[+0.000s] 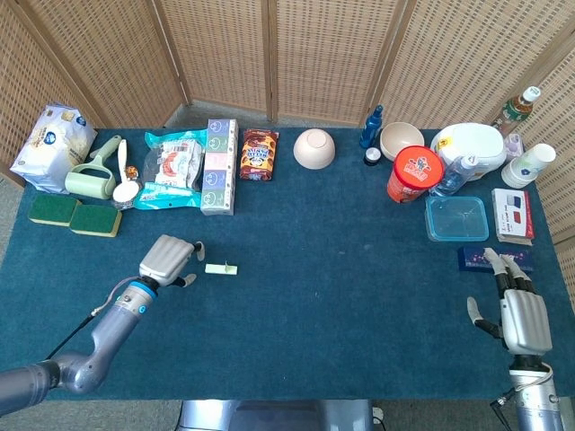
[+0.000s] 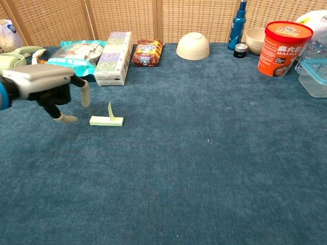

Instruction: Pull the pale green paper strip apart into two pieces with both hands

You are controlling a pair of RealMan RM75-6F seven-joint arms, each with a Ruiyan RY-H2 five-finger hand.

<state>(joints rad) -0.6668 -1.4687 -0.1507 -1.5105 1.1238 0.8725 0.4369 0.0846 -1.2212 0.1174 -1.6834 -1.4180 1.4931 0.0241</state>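
The pale green paper strip lies flat on the blue cloth left of centre, with a thin flap standing up from its top. My left hand hovers just left of the strip, fingers apart and holding nothing, a small gap short of it. My right hand is raised above the table's right front corner, fingers extended and empty, far from the strip. The chest view does not show the right hand.
Along the back stand a tissue box, snack bags, an upturned bowl, a red tub and a clear lidded container. Sponges lie at the left. Small boxes sit near my right hand.
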